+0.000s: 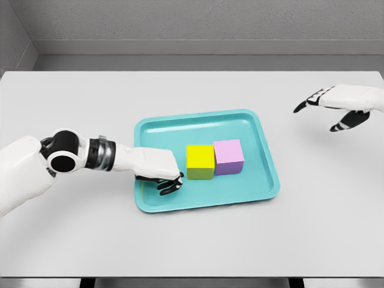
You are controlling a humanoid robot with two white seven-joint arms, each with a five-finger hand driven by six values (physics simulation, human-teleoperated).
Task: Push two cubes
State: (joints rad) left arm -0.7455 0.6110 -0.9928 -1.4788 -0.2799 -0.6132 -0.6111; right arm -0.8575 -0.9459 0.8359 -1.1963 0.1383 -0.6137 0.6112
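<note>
Head view: shallow teal plastic tray (264, 141) sits mid-frame on the pale grey bench (72, 240). Inside it, one yellow cube (200, 162) and one pink cube (228, 156), touching side by side, two in all. Left hand (162, 174) rests in the tray just left of the yellow cube, fingers curled, holding nothing; cubes lie to its right, row running left-right. Right hand (336, 108) hovers upper right, fingers spread, empty, well apart.

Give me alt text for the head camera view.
A white robot's left hand rests in a teal tray just left of a yellow cube that touches a pink cube. The right hand hovers open over the white table.
</note>
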